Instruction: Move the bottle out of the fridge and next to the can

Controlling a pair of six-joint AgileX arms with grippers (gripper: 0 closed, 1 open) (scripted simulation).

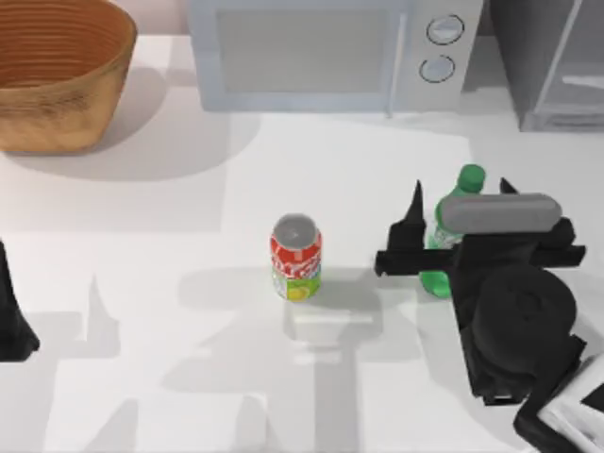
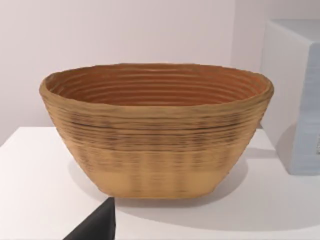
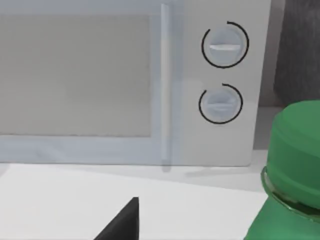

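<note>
The green bottle (image 1: pixel 442 231) stands upright on the white table, outside the grey fridge (image 1: pixel 552 66) at the back right. It is to the right of the red can (image 1: pixel 296 257), with a gap between them. My right gripper (image 1: pixel 461 200) is open around the bottle's upper part, its fingers (image 1: pixel 413 212) standing wide on either side. The right wrist view has the green cap (image 3: pixel 295 150) close up, clear of the one dark fingertip (image 3: pixel 125 222). My left gripper (image 1: pixel 11 311) is parked at the table's left edge.
A light-grey microwave (image 1: pixel 311 52) with two round dials (image 3: pixel 224 45) stands at the back centre. A woven basket (image 1: pixel 57 71) sits at the back left, and it faces the left wrist camera as basket (image 2: pixel 155 130). Open table lies in front of the can.
</note>
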